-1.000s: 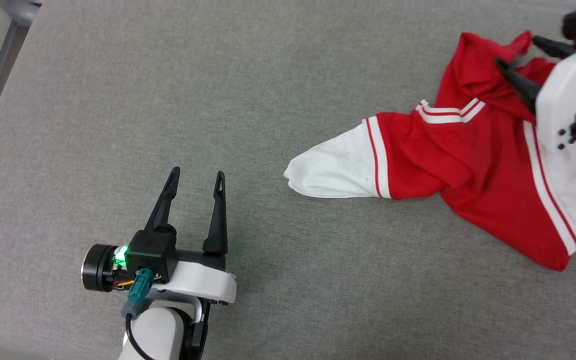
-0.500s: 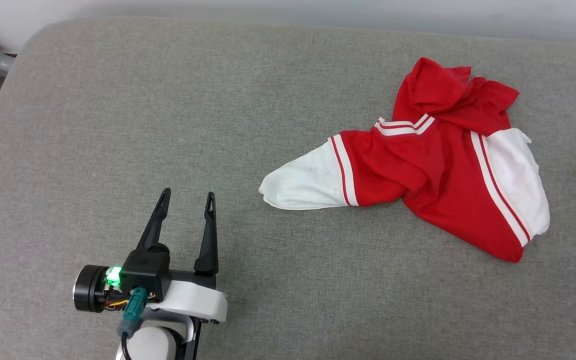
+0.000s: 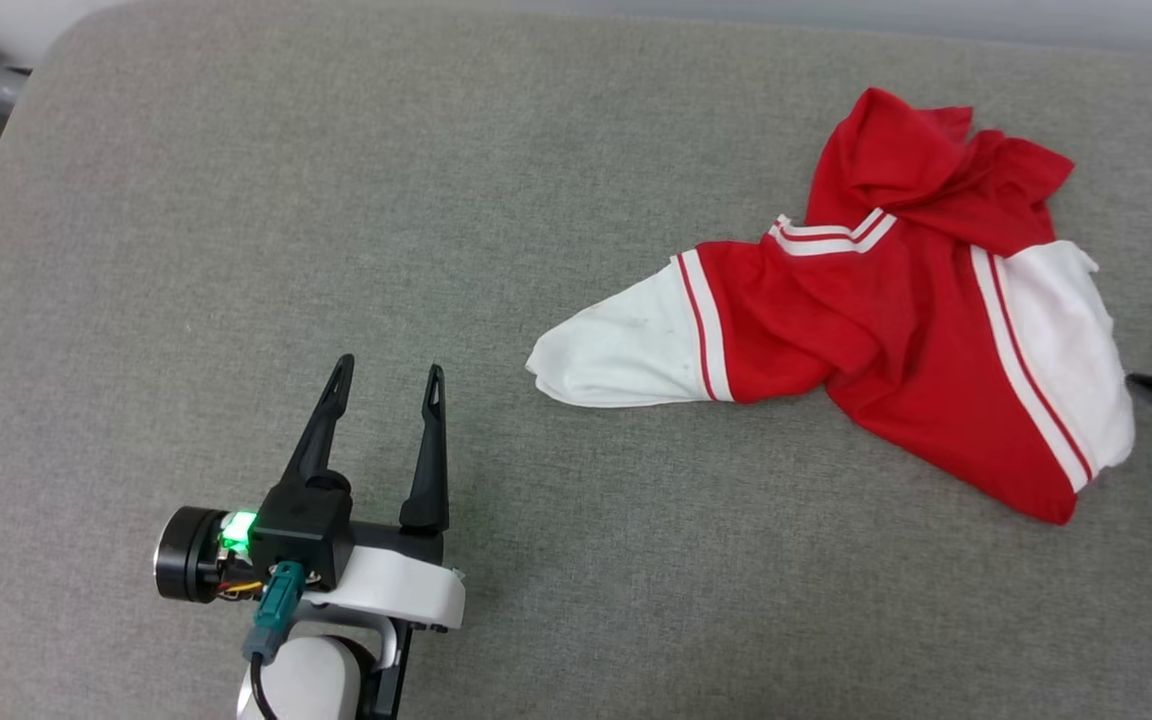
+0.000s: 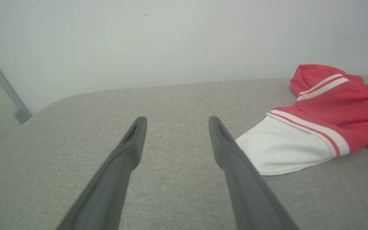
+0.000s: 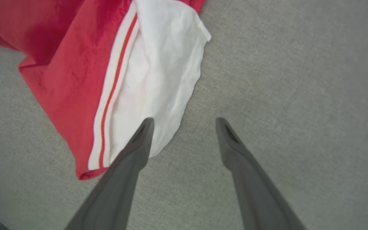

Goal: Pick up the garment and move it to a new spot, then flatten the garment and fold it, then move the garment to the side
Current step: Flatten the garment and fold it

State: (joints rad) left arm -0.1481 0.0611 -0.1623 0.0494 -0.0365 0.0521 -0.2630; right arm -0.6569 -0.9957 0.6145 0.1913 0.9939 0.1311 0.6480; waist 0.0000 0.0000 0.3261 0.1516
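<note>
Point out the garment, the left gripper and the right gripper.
garment (image 3: 866, 330), head view, red body of the shirt.
left gripper (image 3: 389, 367), head view, midway between its open fingertips.
right gripper (image 5: 184, 119), right wrist view, midway between its open fingertips.

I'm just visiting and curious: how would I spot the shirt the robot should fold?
Look at the wide grey cushion. Toward its far right side lies a crumpled shirt. Its bright red body, white sleeves and striped trim stand out against the plain grey fabric.
</note>
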